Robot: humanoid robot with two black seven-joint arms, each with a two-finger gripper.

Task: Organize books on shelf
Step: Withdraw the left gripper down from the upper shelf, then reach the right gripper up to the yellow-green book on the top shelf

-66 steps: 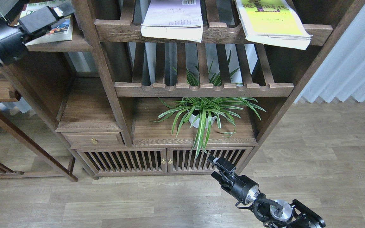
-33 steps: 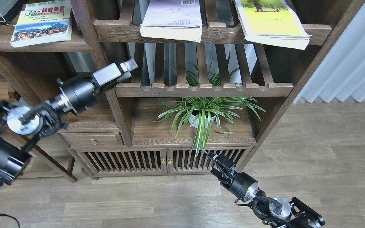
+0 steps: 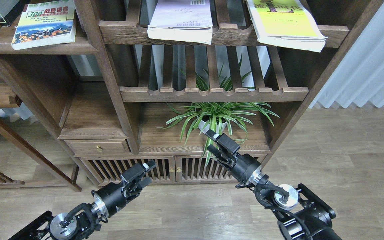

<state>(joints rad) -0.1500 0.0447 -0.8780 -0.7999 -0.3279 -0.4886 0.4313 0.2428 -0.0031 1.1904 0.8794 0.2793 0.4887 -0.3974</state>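
Note:
The book with the red title and "300" (image 3: pixel 43 23) lies flat on the solid dark shelf (image 3: pixel 38 49) at the upper left. On the slatted top shelf, a white book with a barcode (image 3: pixel 180 21) lies in the middle. A yellow-green book (image 3: pixel 285 25) overhangs that shelf's front rail at the right. My left gripper (image 3: pixel 147 173) is low, in front of the cabinet doors, open and empty. My right gripper (image 3: pixel 211 143) is open and empty just in front of the plant's hanging leaves. Both are far below the books.
A spider plant in a white pot (image 3: pixel 211 125) stands on the cabinet top under the lower slatted shelf (image 3: pixel 211 93). Slatted cabinet doors (image 3: pixel 175 168) and a small drawer (image 3: pixel 97 146) are below. A dark box (image 3: pixel 2 8) sits beside the "300" book. A curtain (image 3: pixel 371 66) hangs on the right.
My left arm has dropped from the upper left shelf, past mid height, down to floor level before the cabinet doors. My right gripper has risen toward the plant. The books have not moved.

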